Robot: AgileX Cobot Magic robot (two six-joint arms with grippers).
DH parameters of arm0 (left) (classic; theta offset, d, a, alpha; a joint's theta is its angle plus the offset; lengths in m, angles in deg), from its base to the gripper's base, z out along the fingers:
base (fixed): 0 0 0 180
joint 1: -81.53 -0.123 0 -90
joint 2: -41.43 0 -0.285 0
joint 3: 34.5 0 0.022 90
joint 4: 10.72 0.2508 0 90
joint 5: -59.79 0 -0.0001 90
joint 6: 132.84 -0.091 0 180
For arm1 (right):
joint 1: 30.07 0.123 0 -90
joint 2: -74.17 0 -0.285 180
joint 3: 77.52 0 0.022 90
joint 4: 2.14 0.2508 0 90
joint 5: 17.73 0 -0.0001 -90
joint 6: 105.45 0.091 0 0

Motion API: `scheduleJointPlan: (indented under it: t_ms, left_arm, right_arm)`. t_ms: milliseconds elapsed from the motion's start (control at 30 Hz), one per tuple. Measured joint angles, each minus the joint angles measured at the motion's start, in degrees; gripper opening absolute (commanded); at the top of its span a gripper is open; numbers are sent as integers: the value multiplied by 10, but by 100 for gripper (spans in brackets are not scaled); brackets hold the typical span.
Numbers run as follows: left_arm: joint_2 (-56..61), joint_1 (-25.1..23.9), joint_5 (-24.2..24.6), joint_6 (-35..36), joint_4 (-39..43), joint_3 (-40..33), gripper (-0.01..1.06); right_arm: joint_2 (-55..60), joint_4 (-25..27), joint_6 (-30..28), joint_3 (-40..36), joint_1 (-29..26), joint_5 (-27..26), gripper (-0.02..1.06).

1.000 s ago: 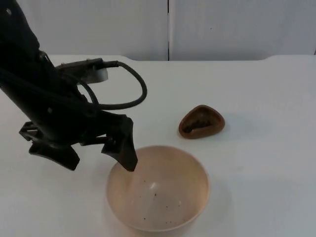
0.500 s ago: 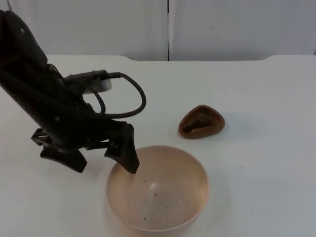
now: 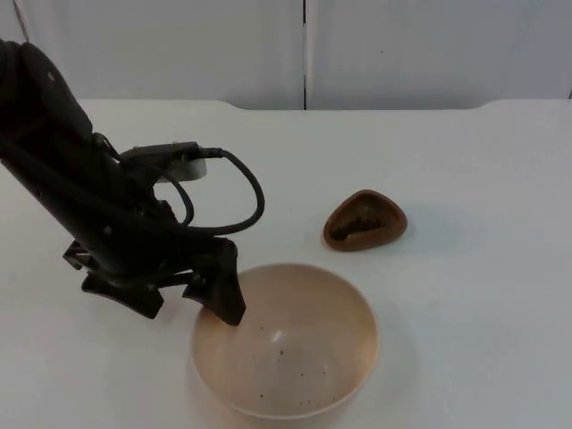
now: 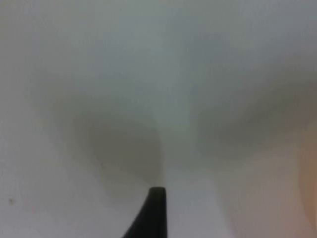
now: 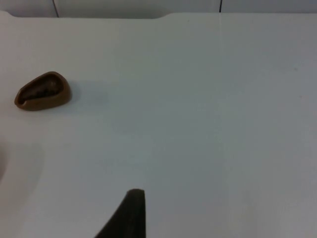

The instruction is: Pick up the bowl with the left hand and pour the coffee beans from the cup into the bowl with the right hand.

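**Left gripper at bowl rim; cup apart on table**

Top view
- Left gripper [image 3: 183, 290]: low over the table [image 3: 483, 295], at the bowl's left rim. Fingers spread: one fingertip [image 3: 230, 308] dips just inside the rim, the other [image 3: 134, 299] sits outside, on the table side. The rim runs between them; whether either finger touches it cannot be told.
- Bowl [image 3: 286, 344]: pale pink, upright on the table, directly beside and partly under the gripper's inner finger. A few dark specks lie on its inner wall.
- Cup [image 3: 365, 220]: brown, upright, mouth showing dark contents. It stands beyond the bowl, well apart from the left gripper, on the gripper's far right.
- Wall [image 3: 402, 49]: grey, behind the table's far edge.

Left wrist view
- One black fingertip [image 4: 152, 210] over white table, its soft shadow just ahead of it. A pale pink edge of the bowl [image 4: 309, 168] lies off to one side of the finger.

Right wrist view
- Right gripper: one black fingertip [image 5: 130, 213] above bare table; arm waits. Whether the fingers are apart or together cannot be told.
- Cup [image 5: 42, 91]: well ahead of the fingertip and off to its side, mouth facing up, dark inside.
- Wall [image 5: 148, 6]: beyond the table edge.
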State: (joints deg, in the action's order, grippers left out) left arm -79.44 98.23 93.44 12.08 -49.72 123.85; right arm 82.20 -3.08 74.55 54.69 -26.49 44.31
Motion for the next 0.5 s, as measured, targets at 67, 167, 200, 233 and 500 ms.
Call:
scheduleJointPlan:
  t_ms: [67,167,200,233,500]
  left_arm:
    - [0,0,0,0,0,0,75]
    - [0,0,0,0,0,0,57]
    - [0,0,0,0,0,0,46]
    - [0,0,0,0,0,0,46]
    - [0,0,11,0,-1,0,0]
  right_arm:
    - [0,0,0,0,0,0,105]
    - [0,0,0,0,0,0,105]
    - [0,0,0,0,0,0,105]
    - [0,0,0,0,0,0,105]
    - [0,0,0,0,0,0,105]
